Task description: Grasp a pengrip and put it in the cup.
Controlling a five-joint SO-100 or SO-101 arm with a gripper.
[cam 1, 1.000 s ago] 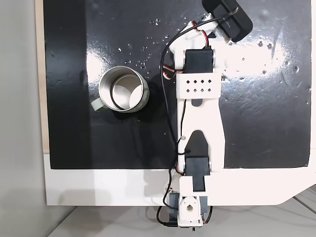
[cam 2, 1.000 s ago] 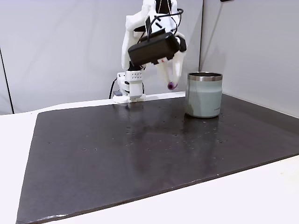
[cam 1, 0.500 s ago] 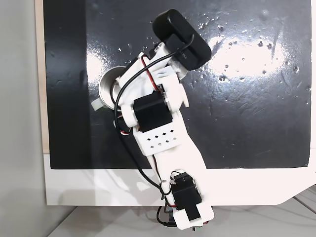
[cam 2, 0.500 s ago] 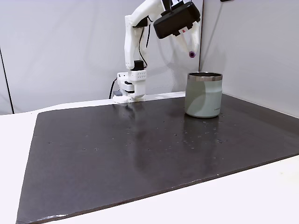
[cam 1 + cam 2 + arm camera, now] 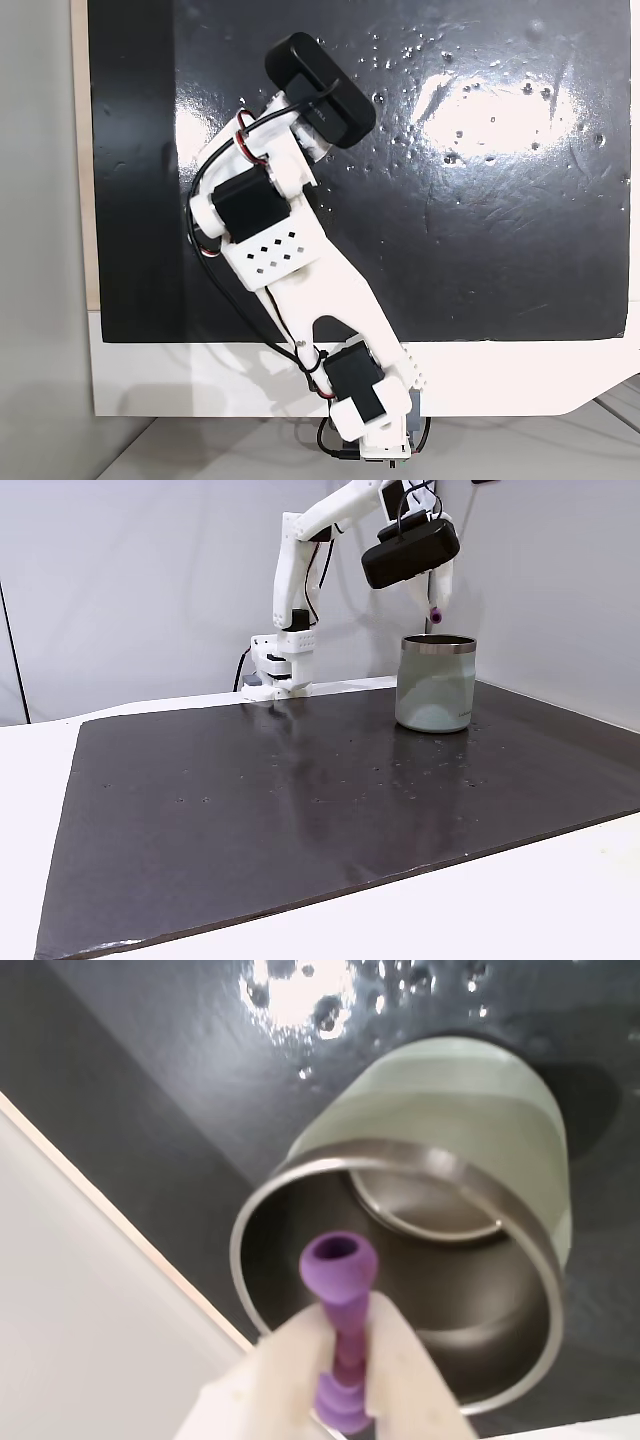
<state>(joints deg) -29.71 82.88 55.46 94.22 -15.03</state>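
My gripper (image 5: 345, 1315) is shut on the purple ribbed pengrip (image 5: 340, 1270), whose end sticks out past the white fingers (image 5: 400, 1360). In the wrist view it hangs right over the open mouth of the silver cup (image 5: 450, 1090). From the side fixed view the pengrip (image 5: 435, 613) hangs a little above the rim of the cup (image 5: 435, 685), pinched in the gripper (image 5: 437, 602). In the top-down fixed view the arm (image 5: 270, 250) covers the cup and the gripper.
The cup stands on a black mat (image 5: 300, 810) flecked with white specks, laid on a white table (image 5: 560, 900). The arm's base (image 5: 283, 665) stands at the mat's far edge. A grey wall (image 5: 560, 580) rises close behind the cup.
The arm has swung from beside the cup toward it, first lifting the pengrip high, and now holds it lower, just above the cup's mouth. The cup has not moved.
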